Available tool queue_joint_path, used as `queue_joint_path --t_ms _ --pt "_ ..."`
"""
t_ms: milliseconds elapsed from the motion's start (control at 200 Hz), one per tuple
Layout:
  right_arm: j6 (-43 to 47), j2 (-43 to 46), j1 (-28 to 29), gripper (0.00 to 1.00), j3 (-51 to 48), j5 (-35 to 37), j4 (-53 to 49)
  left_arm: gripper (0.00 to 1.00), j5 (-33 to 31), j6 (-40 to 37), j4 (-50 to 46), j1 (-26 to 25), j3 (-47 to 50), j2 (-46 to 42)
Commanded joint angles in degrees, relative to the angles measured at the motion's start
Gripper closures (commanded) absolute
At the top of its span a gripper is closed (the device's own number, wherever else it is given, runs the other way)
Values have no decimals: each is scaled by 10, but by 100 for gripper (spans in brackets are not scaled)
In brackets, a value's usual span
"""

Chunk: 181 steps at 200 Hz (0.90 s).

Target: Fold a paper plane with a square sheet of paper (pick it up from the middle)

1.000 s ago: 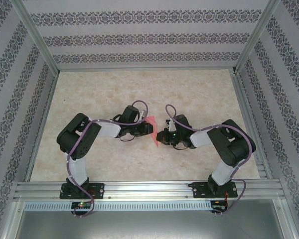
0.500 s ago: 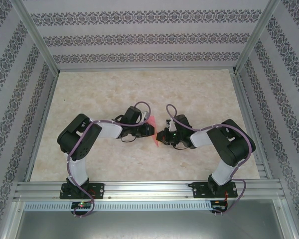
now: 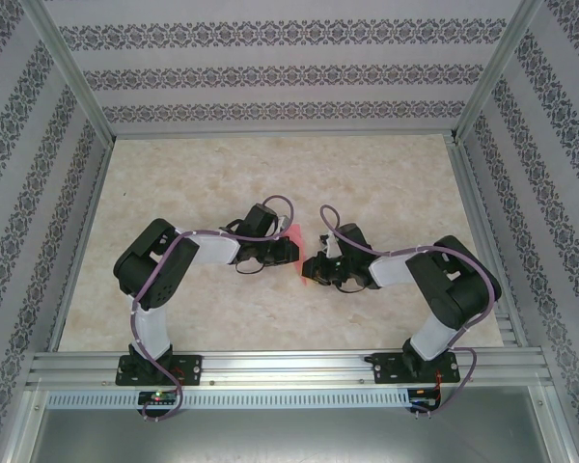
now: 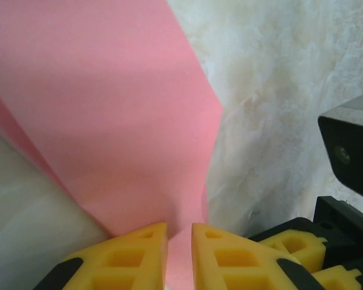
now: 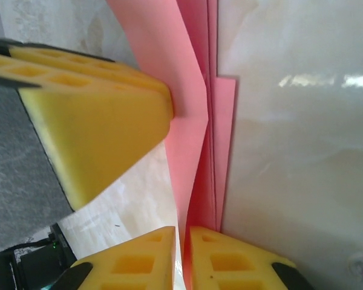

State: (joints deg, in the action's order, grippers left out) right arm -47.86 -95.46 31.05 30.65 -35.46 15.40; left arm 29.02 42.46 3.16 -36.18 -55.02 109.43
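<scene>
The square sheet of paper (image 3: 300, 275) is a pink, partly folded, creased piece standing up off the table between my two grippers at mid-table. My left gripper (image 3: 290, 253) comes at it from the left. In the left wrist view its yellow fingers (image 4: 139, 254) sit close together on the paper's (image 4: 109, 109) lower fold. My right gripper (image 3: 310, 269) meets it from the right. Its jaws (image 5: 183, 235) are nearly together, with the layered paper edge (image 5: 193, 121) running between them. The left gripper's yellow finger (image 5: 91, 115) presses the paper from the other side.
The beige marbled table top (image 3: 270, 174) has open room behind and to both sides. Aluminium rails (image 3: 270, 365) run along the near edge and sides, with patterned walls (image 3: 270, 68) beyond. Both arm bases stand at the near edge.
The two grippers have drawn closer together around the paper. Less of the pink sheet shows from above. The left jaws narrowed a little and the right jaws eased slightly apart.
</scene>
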Motion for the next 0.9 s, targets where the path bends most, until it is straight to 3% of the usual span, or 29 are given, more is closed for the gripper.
queue_joint_path --t_ms 0,230,370,520,899 --pt "14 12 7 89 -15 -2 -27 80 -52 -7 -42 -4 1 29" --pt "20 18 9 89 -13 11 -56 80 -51 -7 -43 -4 1 32" --pt "28 89 9 81 -1 42 -96 81 -50 -7 -44 -4 0 32" --pt "57 147 17 80 20 87 -161 80 -48 -8 -44 -4 -2 34" --pt "71 36 47 94 101 73 -169 81 -47 -3 -44 -5 -3 39"
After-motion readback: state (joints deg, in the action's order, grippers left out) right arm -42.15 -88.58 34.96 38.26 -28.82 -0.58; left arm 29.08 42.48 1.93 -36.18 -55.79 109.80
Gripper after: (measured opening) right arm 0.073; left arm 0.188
